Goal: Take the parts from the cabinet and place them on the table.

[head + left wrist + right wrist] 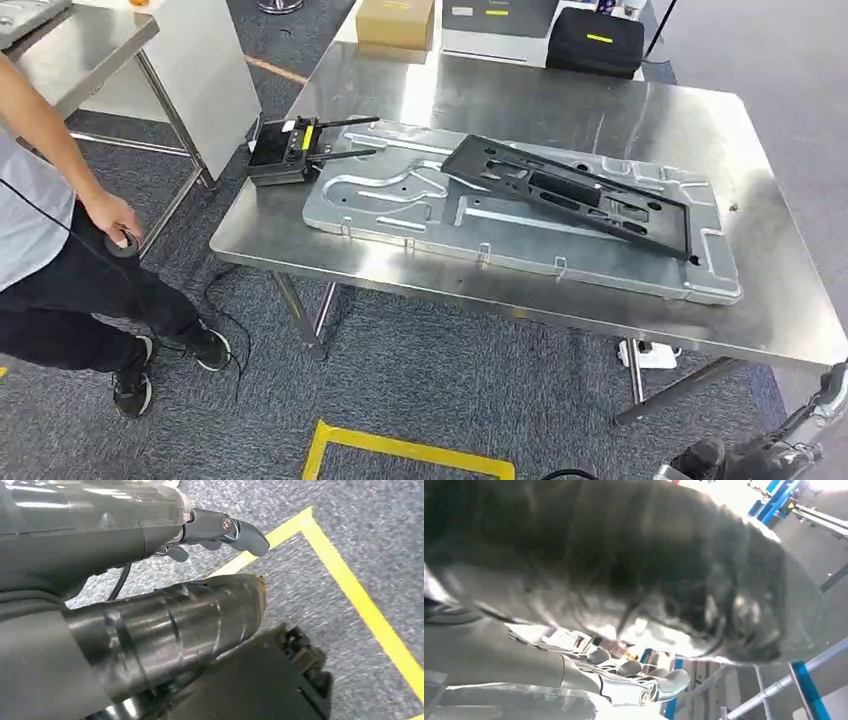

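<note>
**Both parts down on the bench, left hand low**

2 parts already sit on the steel table (600,110) — a big silver stamped panel (420,215) lying flat, long axis along the near edge, and a black frame part (570,190) resting on top of it, angled toward the right end. A black controller (285,150) sits at the panel's left end.

Only the left hand hangs below the bench's near edge. Left hand (215,530) has its fingers loosely extended, holding nothing. Right hand (644,680) — open, holding nothing. The right arm (800,430) is nearer the black frame's right end. A person (60,230) stands left.
</note>
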